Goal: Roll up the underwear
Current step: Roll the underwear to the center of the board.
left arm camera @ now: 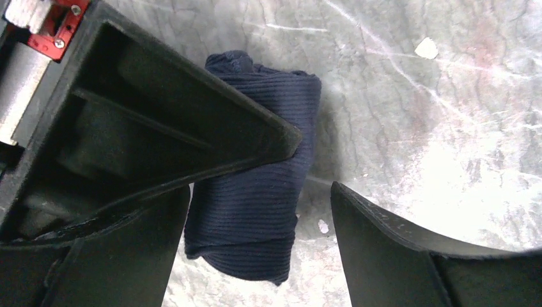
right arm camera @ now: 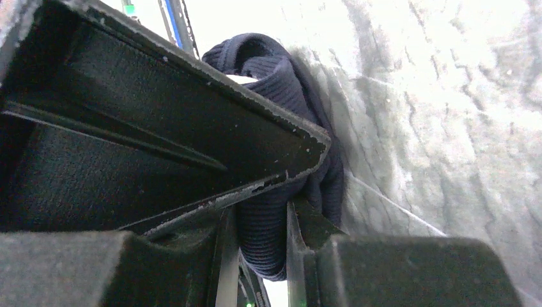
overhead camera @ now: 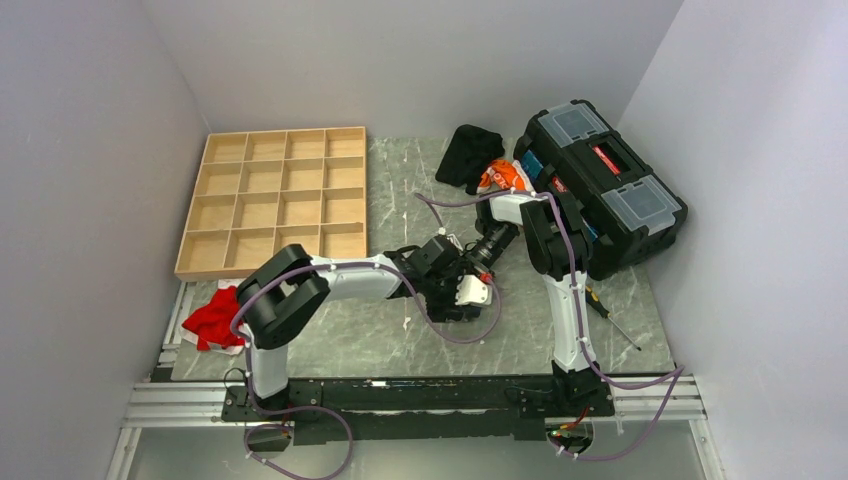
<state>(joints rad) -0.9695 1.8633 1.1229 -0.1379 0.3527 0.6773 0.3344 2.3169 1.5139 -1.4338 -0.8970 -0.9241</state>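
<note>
Right pincer [right arm camera: 310,185] pinching underwear [right arm camera: 281,83], left pincer [left arm camera: 316,163] agape — straddling it

left wrist: navy roll [left arm camera: 255,192] half behind a finger of my left tool [left arm camera: 314,163] | right wrist: roll's lower end showing between right tool's fingers — far bench [right arm camera: 447,160] glare-washed | top view: I can't see the roll

Even overhead light; wrist views overexposed at top, fingers sharp.

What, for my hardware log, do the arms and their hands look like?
Left arm and right arm: black joint housings, white links, lavender cables looping alongside. Left hand and right hand: black wedge-shaped plastic fingers; a red metal bracket sits behind the left.
</note>
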